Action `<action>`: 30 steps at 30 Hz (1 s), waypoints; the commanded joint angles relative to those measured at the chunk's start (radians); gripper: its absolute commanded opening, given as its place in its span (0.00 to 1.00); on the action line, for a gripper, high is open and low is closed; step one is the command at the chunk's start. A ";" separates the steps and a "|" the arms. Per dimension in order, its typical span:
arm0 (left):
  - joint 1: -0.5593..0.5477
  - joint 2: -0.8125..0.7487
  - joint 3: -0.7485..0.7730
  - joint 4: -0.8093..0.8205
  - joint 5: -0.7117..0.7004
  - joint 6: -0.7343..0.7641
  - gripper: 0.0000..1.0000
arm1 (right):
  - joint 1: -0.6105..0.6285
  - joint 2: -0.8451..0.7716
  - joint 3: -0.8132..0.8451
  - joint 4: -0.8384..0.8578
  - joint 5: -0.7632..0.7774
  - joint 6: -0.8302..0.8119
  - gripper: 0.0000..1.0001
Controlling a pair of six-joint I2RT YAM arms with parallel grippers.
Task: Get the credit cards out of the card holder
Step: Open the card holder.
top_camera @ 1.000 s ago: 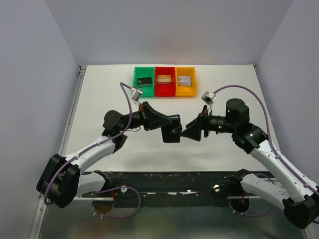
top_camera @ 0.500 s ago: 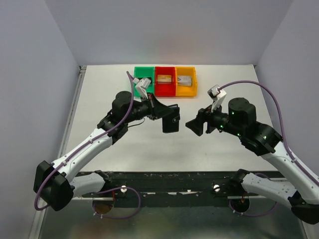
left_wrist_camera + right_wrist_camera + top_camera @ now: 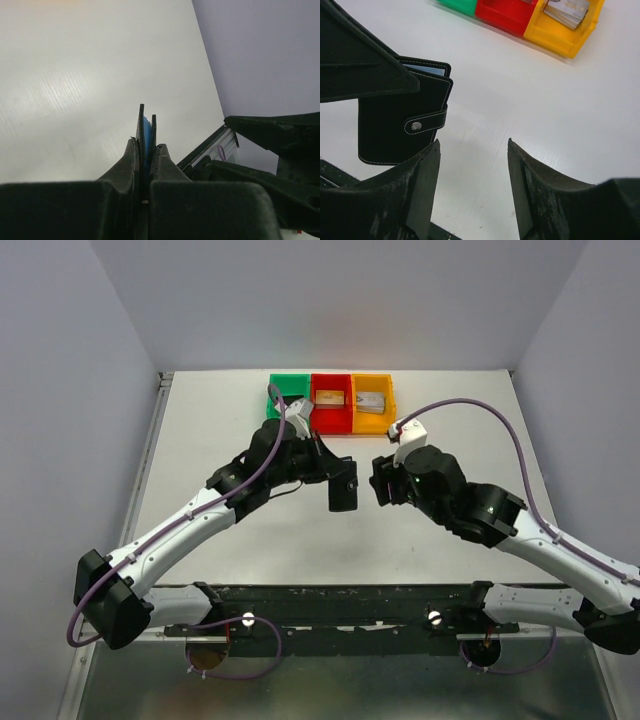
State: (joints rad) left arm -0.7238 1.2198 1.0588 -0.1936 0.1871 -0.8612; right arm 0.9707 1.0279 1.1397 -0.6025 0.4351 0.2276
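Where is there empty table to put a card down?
Bare table left of the green bin and right of the orange bin, up to the walls. Also the strip between the card holder and the near rail. Crowded in the middle, where the left gripper and right gripper meet.

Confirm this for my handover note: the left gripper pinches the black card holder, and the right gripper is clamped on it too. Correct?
Not quite. The left gripper does pinch the card holder, but the right gripper is open with nothing between its fingers, as the right wrist view shows.
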 commanded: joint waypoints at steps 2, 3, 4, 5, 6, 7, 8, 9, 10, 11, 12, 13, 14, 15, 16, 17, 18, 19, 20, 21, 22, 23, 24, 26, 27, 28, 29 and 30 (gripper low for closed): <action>-0.014 -0.017 0.049 -0.093 -0.144 -0.053 0.00 | 0.059 0.070 0.068 -0.025 0.146 0.012 0.63; -0.016 -0.017 0.052 -0.101 -0.155 -0.058 0.00 | 0.063 0.078 0.072 -0.022 0.146 0.015 0.63; -0.017 -0.016 0.056 -0.109 -0.169 -0.064 0.00 | 0.072 0.084 0.075 -0.019 0.146 0.015 0.63; -0.017 -0.013 0.059 -0.116 -0.176 -0.068 0.00 | 0.077 0.093 0.080 -0.017 0.140 0.015 0.64; -0.019 -0.011 0.063 -0.124 -0.179 -0.071 0.00 | 0.086 0.100 0.084 -0.016 0.128 0.015 0.64; -0.019 -0.009 0.063 -0.127 -0.179 -0.078 0.00 | 0.094 0.110 0.091 -0.011 0.122 0.010 0.65; -0.019 -0.008 0.064 -0.125 -0.179 -0.079 0.00 | 0.106 0.121 0.095 -0.008 0.123 0.010 0.66; -0.020 -0.008 0.064 -0.127 -0.179 -0.087 0.00 | 0.114 0.132 0.101 -0.008 0.126 0.012 0.66; -0.022 -0.008 0.063 -0.130 -0.178 -0.093 0.00 | 0.121 0.142 0.106 -0.006 0.128 0.013 0.66; -0.022 -0.008 0.061 -0.130 -0.178 -0.099 0.00 | 0.126 0.152 0.109 -0.006 0.126 0.016 0.66; -0.022 -0.009 0.060 -0.127 -0.179 -0.107 0.00 | 0.131 0.162 0.111 0.000 0.126 0.022 0.66; -0.023 -0.011 0.059 -0.127 -0.179 -0.113 0.00 | 0.134 0.169 0.112 0.003 0.125 0.029 0.66; -0.022 -0.011 0.058 -0.127 -0.179 -0.122 0.00 | 0.137 0.178 0.112 0.006 0.119 0.035 0.66; -0.022 -0.014 0.058 -0.127 -0.205 -0.131 0.00 | 0.141 0.187 0.114 0.007 0.119 0.042 0.66; -0.022 -0.011 0.056 -0.124 -0.207 -0.142 0.00 | 0.145 0.196 0.118 0.007 0.120 0.045 0.66; -0.022 -0.011 0.055 -0.124 -0.207 -0.150 0.00 | 0.148 0.208 0.124 0.006 0.120 0.052 0.66; -0.022 -0.009 0.055 -0.124 -0.206 -0.159 0.00 | 0.151 0.216 0.129 0.007 0.120 0.058 0.66; -0.022 -0.008 0.056 -0.122 -0.204 -0.165 0.00 | 0.151 0.225 0.135 0.007 0.119 0.058 0.66; -0.022 -0.005 0.055 -0.122 -0.202 -0.173 0.00 | 0.154 0.233 0.141 0.007 0.119 0.062 0.66; -0.022 -0.003 0.053 -0.122 -0.199 -0.179 0.00 | 0.152 0.244 0.147 0.006 0.116 0.064 0.65; -0.022 -0.003 0.050 -0.121 -0.196 -0.183 0.00 | 0.152 0.253 0.153 0.004 0.116 0.068 0.65; -0.022 -0.005 0.049 -0.118 -0.195 -0.190 0.00 | 0.155 0.264 0.157 0.001 0.117 0.072 0.65; -0.022 -0.006 0.046 -0.115 -0.192 -0.194 0.00 | 0.155 0.273 0.163 -0.005 0.117 0.075 0.65; -0.023 -0.014 0.037 -0.109 -0.190 -0.203 0.00 | 0.154 0.294 0.172 -0.017 0.126 0.085 0.64; -0.023 -0.019 0.035 -0.107 -0.190 -0.206 0.00 | 0.155 0.304 0.176 -0.020 0.131 0.090 0.63; -0.023 -0.022 0.032 -0.106 -0.190 -0.210 0.00 | 0.154 0.313 0.181 -0.026 0.134 0.093 0.63; -0.023 -0.025 0.030 -0.102 -0.190 -0.211 0.00 | 0.154 0.322 0.184 -0.031 0.140 0.095 0.62; -0.023 -0.028 0.027 -0.102 -0.190 -0.214 0.00 | 0.154 0.333 0.190 -0.036 0.145 0.095 0.61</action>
State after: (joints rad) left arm -0.7403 1.2194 1.0882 -0.3237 0.0067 -1.0389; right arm 1.1179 1.3224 1.2919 -0.6064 0.5358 0.2928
